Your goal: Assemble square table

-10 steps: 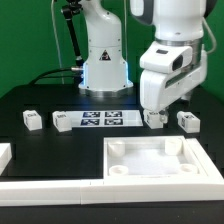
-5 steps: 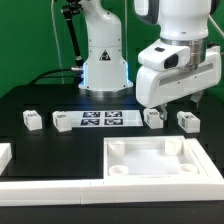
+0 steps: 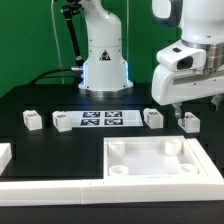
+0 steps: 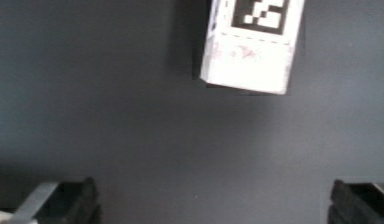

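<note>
Four small legs point(image 3: 153, 118) behind the square tabletop point(image 3: 145, 146), pincer point(image 3: 183, 112) above one.

White slab point(image 3: 150, 165), black tabletop point(image 3: 60, 150)

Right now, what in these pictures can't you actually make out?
- Wrist view: the leg is blurred, and the picture's edge cuts off its tag.
- Exterior view: the leftmost leg has a tag too small to read.
- Exterior view: the long white rail runs off both side edges.
</note>
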Available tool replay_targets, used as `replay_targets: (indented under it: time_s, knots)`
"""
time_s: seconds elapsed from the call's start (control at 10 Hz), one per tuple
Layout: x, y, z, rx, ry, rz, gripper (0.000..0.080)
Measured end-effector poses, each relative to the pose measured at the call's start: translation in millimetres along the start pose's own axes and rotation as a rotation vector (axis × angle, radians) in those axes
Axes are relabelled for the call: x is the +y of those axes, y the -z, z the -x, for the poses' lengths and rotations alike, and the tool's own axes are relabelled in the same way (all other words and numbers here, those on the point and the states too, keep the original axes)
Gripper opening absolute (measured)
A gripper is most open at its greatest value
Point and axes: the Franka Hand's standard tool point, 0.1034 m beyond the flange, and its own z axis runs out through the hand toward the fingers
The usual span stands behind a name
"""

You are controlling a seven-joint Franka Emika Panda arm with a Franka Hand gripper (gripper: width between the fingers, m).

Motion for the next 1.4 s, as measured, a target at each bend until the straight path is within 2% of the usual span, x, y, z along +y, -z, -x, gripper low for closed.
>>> replay_targets:
  time_s: [0.1,0.3,0.4,0.6,0.7,0.8,0.9,1.0,1.2,1.4]
  knots:
    - [-1.1,-1.0,2.7,-0.072,-0.005,0.004,0.0649]
    - [-17.7,-5.4,-1.9,-0.254,0.004,0.01,0.0649]
    - [-21.7,-9.6,-4.4,-0.299,0.011,0.009,0.0649]
    - [-18.6,-12.3,6.4,-0.473,0.017,0.011,0.0649]
    - [-19.3,-12.9,7.9,-0.584,0.02,0.01,0.0649]
    - [-19.8,-15.1,6.4,-0.635,0.022,0.006,0.0649]
    - [-21.2,-19.0,16.1,-0.734,0.0,0.019,0.0649]
    - [-25.9,-31.5,24.1,-0.819,-0.023,0.036,0.0649]
    - [-27.9,-46.5,27.6,-0.825,-0.02,0.038,0.0649]
    - [-17.6,-52.9,30.3,-0.806,0.001,0.02,0.0649]
